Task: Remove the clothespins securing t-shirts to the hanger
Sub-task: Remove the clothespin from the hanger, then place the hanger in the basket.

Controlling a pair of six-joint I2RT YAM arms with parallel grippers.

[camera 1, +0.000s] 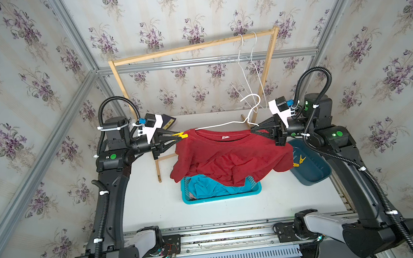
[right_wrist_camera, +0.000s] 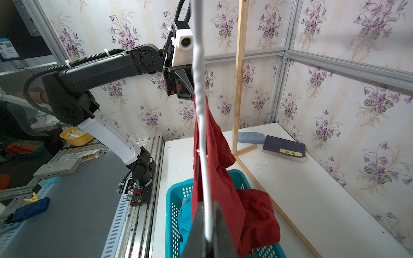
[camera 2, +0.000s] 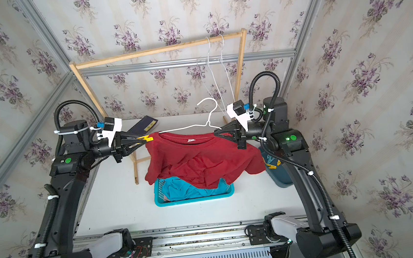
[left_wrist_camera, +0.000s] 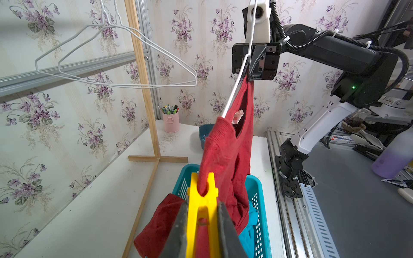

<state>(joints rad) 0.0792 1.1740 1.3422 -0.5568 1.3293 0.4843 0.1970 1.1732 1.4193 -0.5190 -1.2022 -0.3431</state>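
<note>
A dark red t-shirt hangs on a white wire hanger held in the air between both arms, its hem drooping into a teal basket. My left gripper is shut on a yellow clothespin at one shoulder of the shirt, and red cloth still sits in the peg's mouth. At the other shoulder my right gripper is shut on the hanger wire. A turquoise t-shirt lies crumpled in the basket. Loose yellow clothespins lie in a dark blue tub.
A wooden rack stands at the back with two bare wire hangers on its rail; its foot reaches forward beside the basket. A dark book and a pink cup of pens sit near the wall.
</note>
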